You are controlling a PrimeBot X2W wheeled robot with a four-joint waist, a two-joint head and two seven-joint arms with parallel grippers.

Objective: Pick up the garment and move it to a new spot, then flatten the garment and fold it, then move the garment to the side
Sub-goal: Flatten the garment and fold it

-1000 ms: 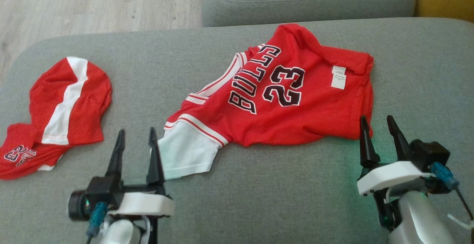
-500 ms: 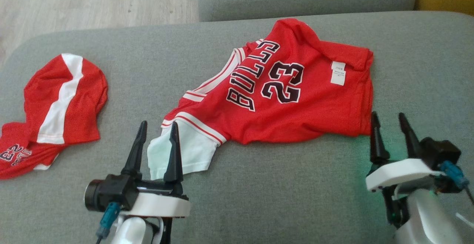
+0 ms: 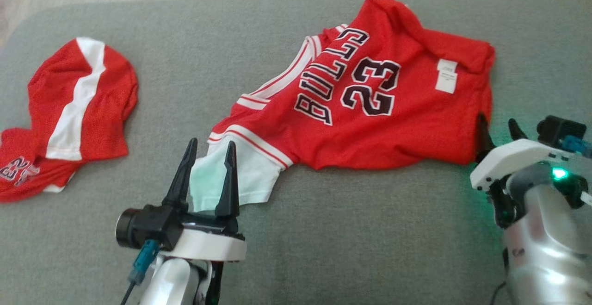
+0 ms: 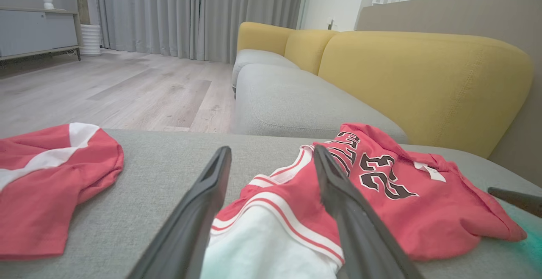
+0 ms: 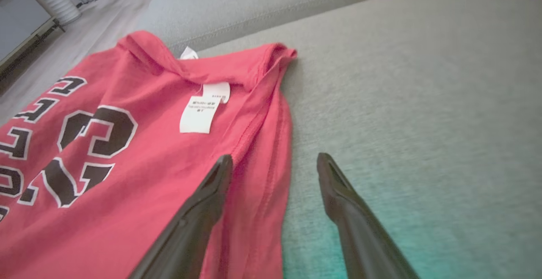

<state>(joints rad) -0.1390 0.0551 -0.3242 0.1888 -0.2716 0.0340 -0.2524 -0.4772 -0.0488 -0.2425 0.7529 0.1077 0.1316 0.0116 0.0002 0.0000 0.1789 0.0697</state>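
Observation:
The garment (image 3: 370, 110) is a red jersey printed "BULLS 23" with a white sleeve (image 3: 249, 180), lying spread and rumpled on the grey sofa cushion (image 3: 351, 240). My left gripper (image 3: 211, 142) is open, its fingers straddling the white sleeve at the jersey's near-left end. In the left wrist view the sleeve lies between the fingers of the left gripper (image 4: 271, 150). My right gripper (image 3: 496, 119) is open at the jersey's right hem. In the right wrist view the right gripper (image 5: 275, 157) has one finger over the garment (image 5: 127, 152) and the other over bare cushion.
Red shorts with a white stripe (image 3: 78, 106) lie crumpled at the cushion's left end. A second grey cushion (image 4: 288, 105) and the yellow backrest (image 4: 423, 80) lie beyond the garment. Wooden floor (image 4: 106, 92) runs past the cushion's far edge.
The head camera has tilted down. My left gripper has moved right and forward over the white sleeve. My right gripper has advanced to the jersey's right hem. Both stay open.

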